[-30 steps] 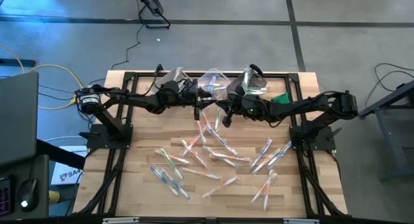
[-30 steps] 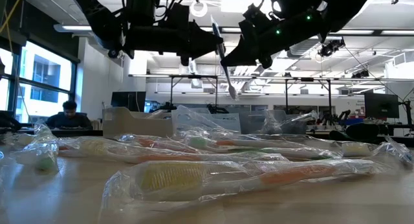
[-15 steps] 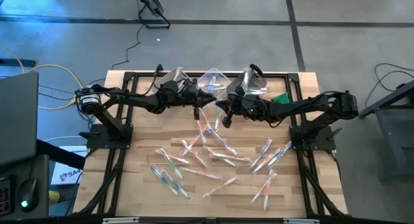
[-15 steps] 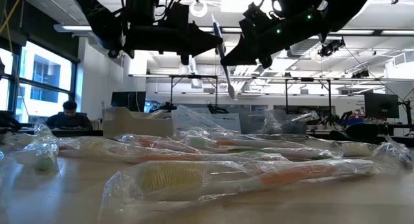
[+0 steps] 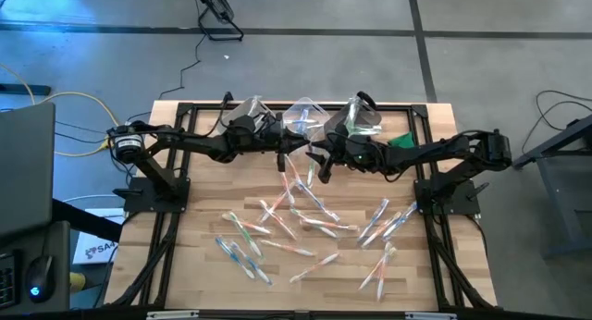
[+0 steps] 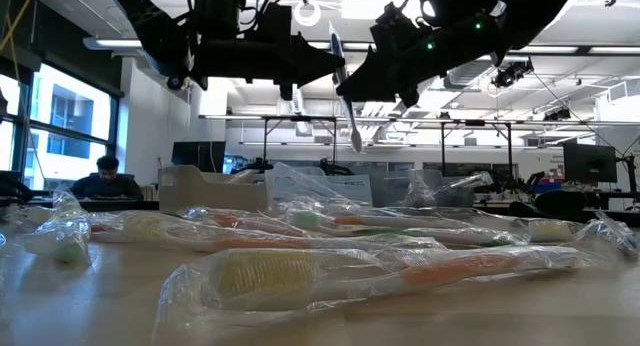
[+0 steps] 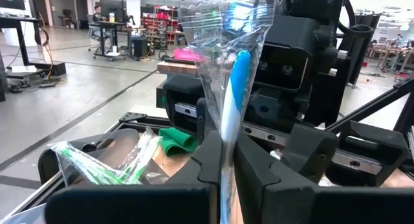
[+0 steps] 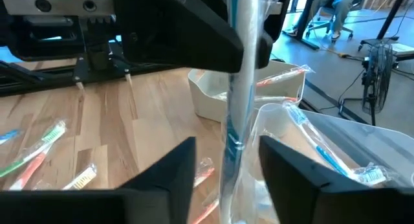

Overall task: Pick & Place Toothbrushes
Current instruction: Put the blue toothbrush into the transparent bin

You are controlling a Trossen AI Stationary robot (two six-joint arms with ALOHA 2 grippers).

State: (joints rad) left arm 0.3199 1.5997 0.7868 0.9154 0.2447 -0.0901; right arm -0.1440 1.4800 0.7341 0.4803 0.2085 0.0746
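Blue-handled wrapped toothbrush (image 7: 234, 94) stands clamped between the left gripper's (image 7: 222, 160) closed fingers; the right gripper (image 8: 226, 160) flanks it, fingers apart.

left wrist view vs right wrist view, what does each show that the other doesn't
Only the left wrist view shows a green object. Only the right wrist view shows the right gripper open around the wrapped blue toothbrush, and loose toothbrushes on the table. Both show the handover toothbrush.
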